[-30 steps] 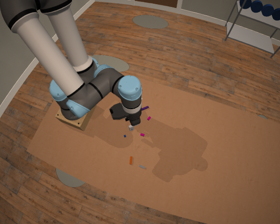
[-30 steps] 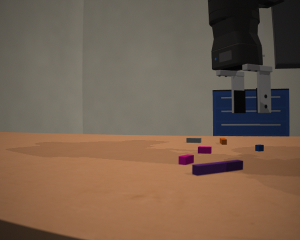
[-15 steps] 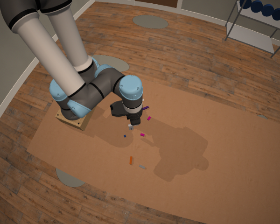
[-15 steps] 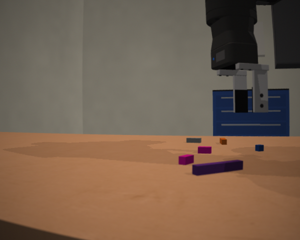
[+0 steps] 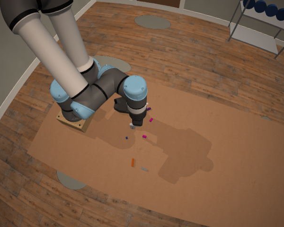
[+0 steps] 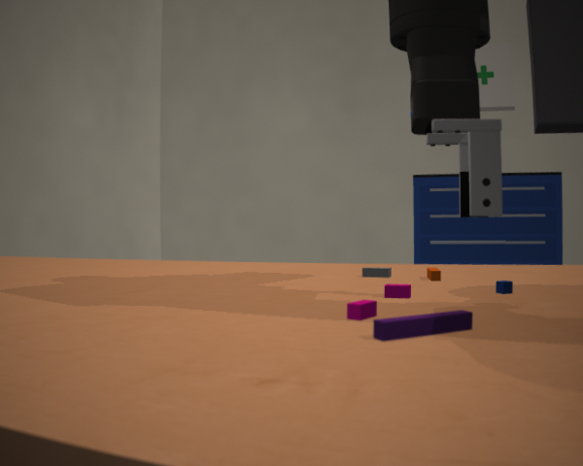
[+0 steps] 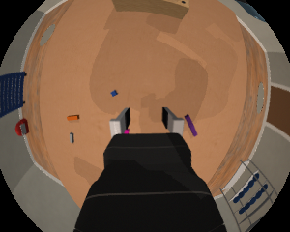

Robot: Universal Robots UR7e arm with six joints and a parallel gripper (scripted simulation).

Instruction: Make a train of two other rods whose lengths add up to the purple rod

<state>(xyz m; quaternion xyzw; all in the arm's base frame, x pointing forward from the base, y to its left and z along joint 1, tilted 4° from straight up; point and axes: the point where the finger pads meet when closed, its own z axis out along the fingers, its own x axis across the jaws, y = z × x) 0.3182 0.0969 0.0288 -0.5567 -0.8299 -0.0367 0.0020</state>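
The purple rod lies flat on the table. One magenta rod lies near it. A second magenta rod lies farther from it; in the wrist view only a bit of magenta shows by the left finger. The orange rod and the grey rod lie flat, apart from each other. The blue rod lies alone. My gripper is open and empty, high above the table.
The brown table top bears all the rods. The arm's wooden base block stands at its one side. The arm's shadow falls across the table around the rods.
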